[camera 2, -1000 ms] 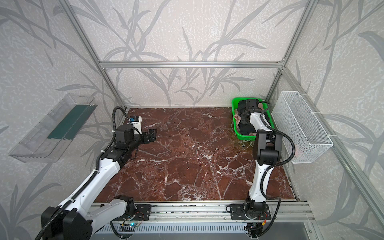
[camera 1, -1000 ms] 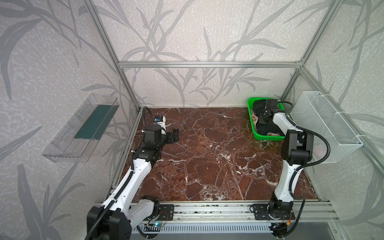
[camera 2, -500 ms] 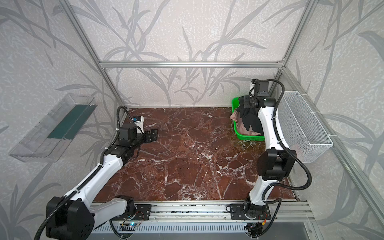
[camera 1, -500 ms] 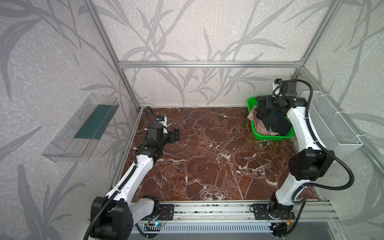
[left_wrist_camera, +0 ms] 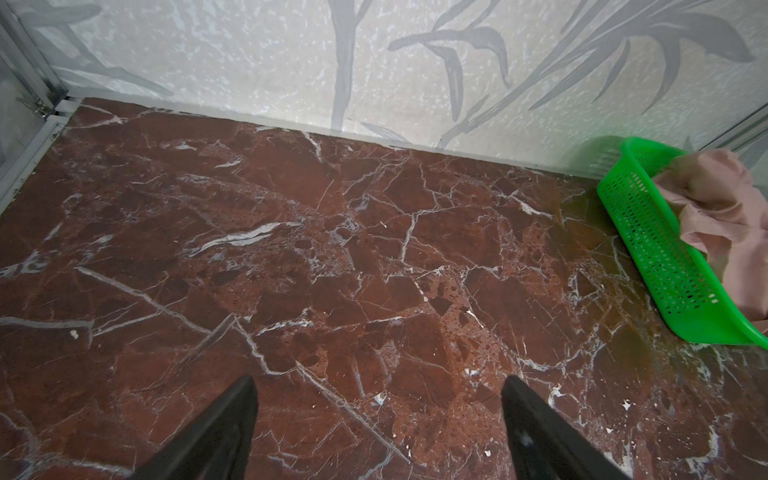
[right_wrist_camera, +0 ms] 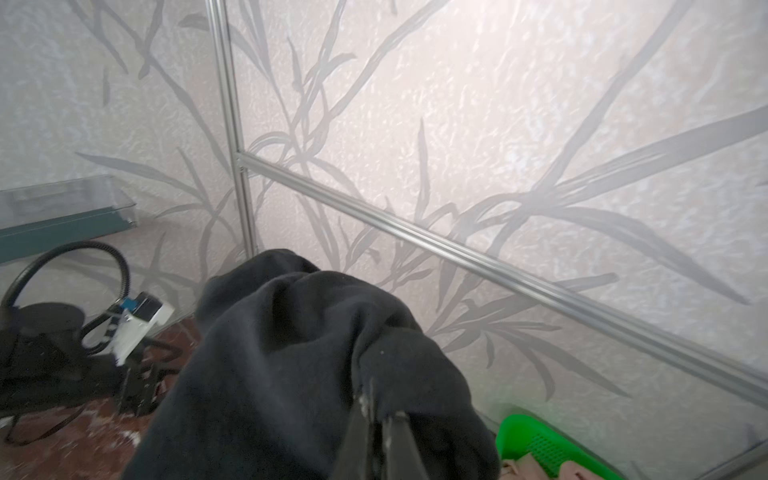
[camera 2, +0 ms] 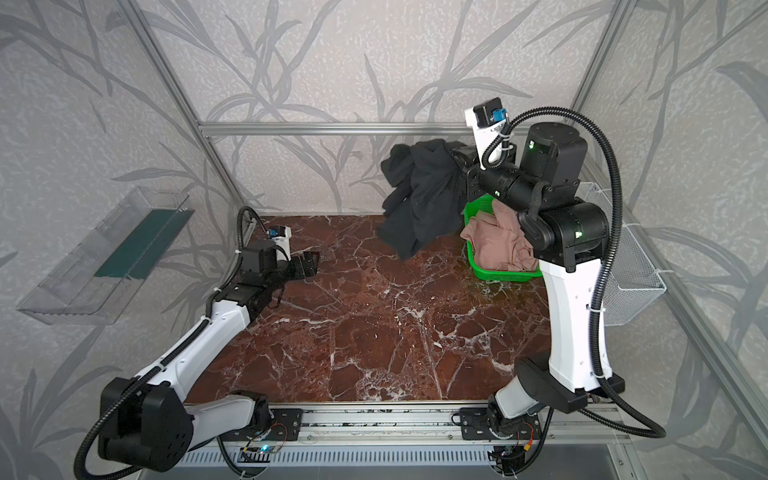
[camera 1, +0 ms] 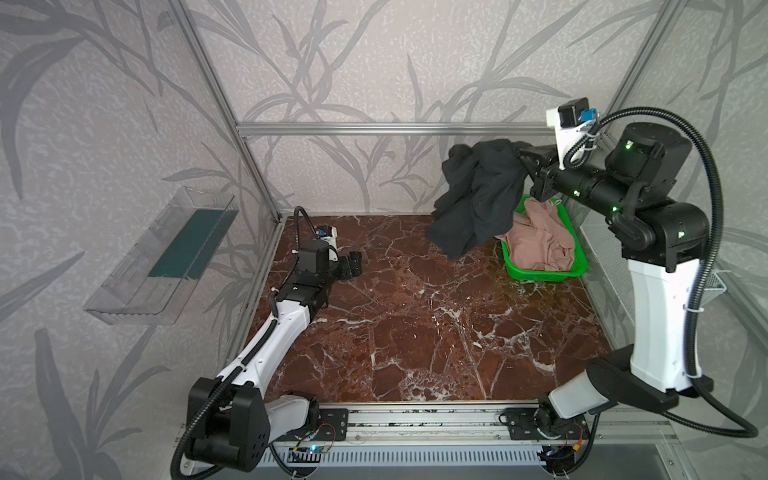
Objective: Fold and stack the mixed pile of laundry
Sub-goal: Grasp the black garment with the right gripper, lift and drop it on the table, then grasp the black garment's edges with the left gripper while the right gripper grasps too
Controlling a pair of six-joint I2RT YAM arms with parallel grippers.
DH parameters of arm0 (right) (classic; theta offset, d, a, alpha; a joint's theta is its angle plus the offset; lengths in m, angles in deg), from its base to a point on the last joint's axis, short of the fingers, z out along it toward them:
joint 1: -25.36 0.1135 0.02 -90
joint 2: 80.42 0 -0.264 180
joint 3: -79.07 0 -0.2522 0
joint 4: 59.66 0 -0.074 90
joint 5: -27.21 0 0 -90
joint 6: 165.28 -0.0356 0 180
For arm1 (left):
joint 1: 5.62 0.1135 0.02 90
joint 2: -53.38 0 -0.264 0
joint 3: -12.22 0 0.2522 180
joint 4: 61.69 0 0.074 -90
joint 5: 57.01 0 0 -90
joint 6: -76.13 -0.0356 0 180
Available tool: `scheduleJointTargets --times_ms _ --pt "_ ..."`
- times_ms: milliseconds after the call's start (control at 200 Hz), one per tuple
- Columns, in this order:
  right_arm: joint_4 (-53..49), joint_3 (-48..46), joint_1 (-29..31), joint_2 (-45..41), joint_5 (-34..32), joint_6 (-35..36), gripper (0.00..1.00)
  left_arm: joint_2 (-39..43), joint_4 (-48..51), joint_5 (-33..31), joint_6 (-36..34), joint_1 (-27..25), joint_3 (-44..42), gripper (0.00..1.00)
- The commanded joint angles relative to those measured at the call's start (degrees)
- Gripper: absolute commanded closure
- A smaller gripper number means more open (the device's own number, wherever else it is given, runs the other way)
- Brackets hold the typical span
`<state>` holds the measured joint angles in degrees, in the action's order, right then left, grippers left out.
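since folding needs flat cloth, shirt [camera 1: 478, 199] hangs bunched from right gripper [right_wrist_camera: 380, 411], pinched tight on a fold, high near basket [camera 1: 540, 276]. shorts [camera 1: 540, 241]: in basket. left gripper [left_wrist_camera: 378, 386]: wide, empty, low over table [camera 1: 415, 324], likely to take a hem.

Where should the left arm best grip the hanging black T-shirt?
The black T-shirt hangs bunched from the shut right gripper. Take its lowest corner, which dangles free beside the green basket, nearest the left gripper; probably come level from that side with open jaws.
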<state>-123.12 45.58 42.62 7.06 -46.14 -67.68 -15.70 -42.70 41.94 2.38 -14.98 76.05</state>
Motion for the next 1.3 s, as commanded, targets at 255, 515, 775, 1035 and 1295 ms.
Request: scheduleJointTargets --times_ms 255,515,775,1035,1295 --pt "20.8 -58.8 1.9 -4.6 -4.9 -18.2 0.73 10.6 10.0 4.0 1.8 -0.7 -0.8 0.14" --pt "13.7 -68.3 1.9 -6.2 -16.4 -19.9 0.47 8.3 10.3 0.7 1.4 -9.2 -6.5 0.14" --pt "19.7 -71.4 6.3 -7.8 -2.9 -17.3 0.28 -8.4 -1.8 -0.7 5.2 -16.1 -6.5 0.2" --pt "25.7 -74.0 9.1 -0.9 -3.9 -21.5 0.24 -28.2 -2.5 3.5 3.9 -20.1 2.8 0.22" --pt "24.0 -73.8 9.1 6.3 -16.5 -23.3 0.31 -34.7 -4.5 4.1 8.1 -22.1 5.4 0.55"
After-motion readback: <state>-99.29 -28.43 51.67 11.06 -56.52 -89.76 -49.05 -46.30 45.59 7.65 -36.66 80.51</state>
